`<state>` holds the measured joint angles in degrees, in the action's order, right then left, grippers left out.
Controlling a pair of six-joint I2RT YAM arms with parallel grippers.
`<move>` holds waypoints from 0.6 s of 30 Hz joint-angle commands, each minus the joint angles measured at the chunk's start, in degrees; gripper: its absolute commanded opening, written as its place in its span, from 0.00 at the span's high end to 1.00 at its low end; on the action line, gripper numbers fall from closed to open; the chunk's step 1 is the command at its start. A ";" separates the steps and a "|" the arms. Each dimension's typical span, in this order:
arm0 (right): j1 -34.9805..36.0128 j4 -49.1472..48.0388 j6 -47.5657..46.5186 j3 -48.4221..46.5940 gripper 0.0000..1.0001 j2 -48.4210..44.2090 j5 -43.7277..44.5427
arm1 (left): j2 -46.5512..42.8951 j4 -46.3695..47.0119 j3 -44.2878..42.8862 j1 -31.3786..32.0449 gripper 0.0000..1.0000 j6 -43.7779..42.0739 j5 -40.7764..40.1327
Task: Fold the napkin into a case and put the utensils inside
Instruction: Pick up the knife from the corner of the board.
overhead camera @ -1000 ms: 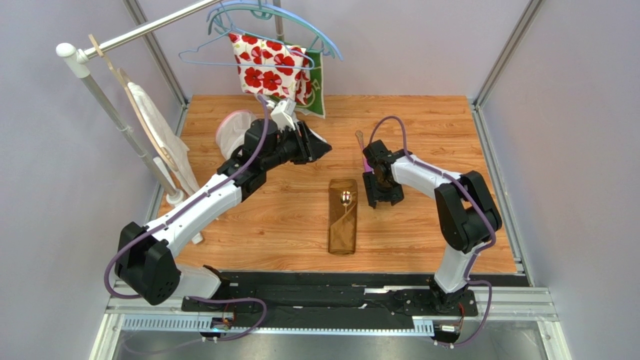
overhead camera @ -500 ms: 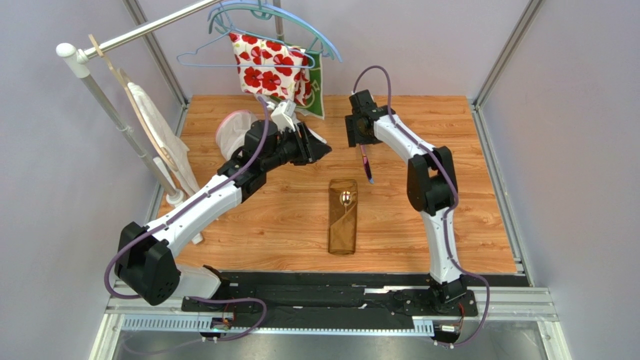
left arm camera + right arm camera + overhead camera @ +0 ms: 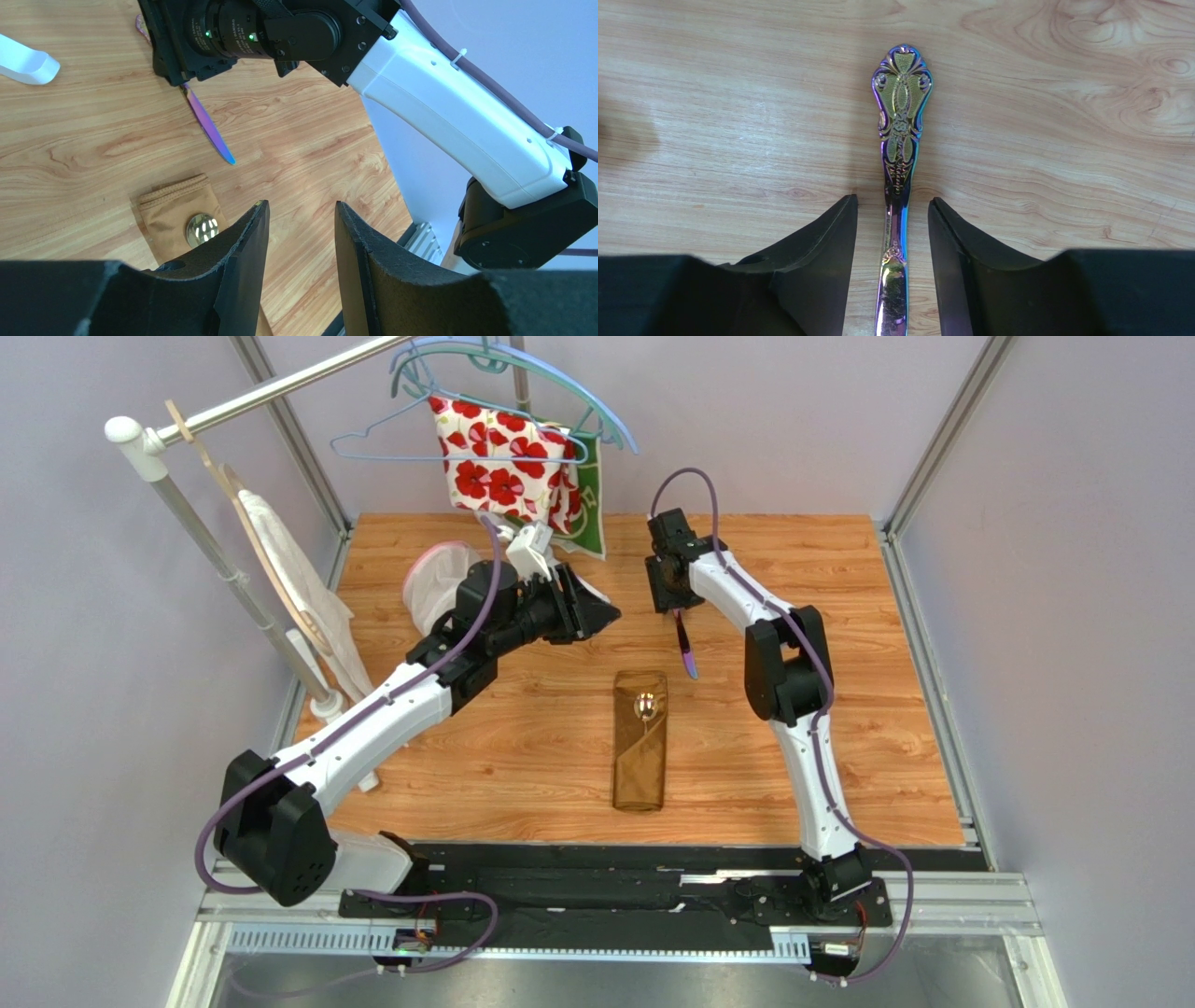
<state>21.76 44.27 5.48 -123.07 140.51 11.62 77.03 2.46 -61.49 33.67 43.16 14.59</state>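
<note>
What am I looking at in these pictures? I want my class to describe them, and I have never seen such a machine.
These are two robot arms bolted to the near edge of a wooden table, each ending in a two-finger gripper. One picture looks down from above and behind them. The other two come from small cameras on the wrists, so the dark shapes at the bottom are that arm's own fingers. On the table lies a narrow case folded from golden-brown cloth, with a spoon showing its gold bowl at the far end. A purple-pink knife lies flat farther back. The right gripper is open, its fingers either side of the knife's handle, not yet gripping. The left gripper hangs open and empty above the table.
</note>
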 commanded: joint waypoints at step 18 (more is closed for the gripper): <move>-2.25 13.73 0.33 1.08 0.70 6.36 -9.95 | -3.03 0.36 0.50 0.17 0.51 -0.44 0.09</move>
<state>19.94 46.22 6.13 -124.40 141.73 4.03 76.07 2.31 -60.80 33.67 43.16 14.50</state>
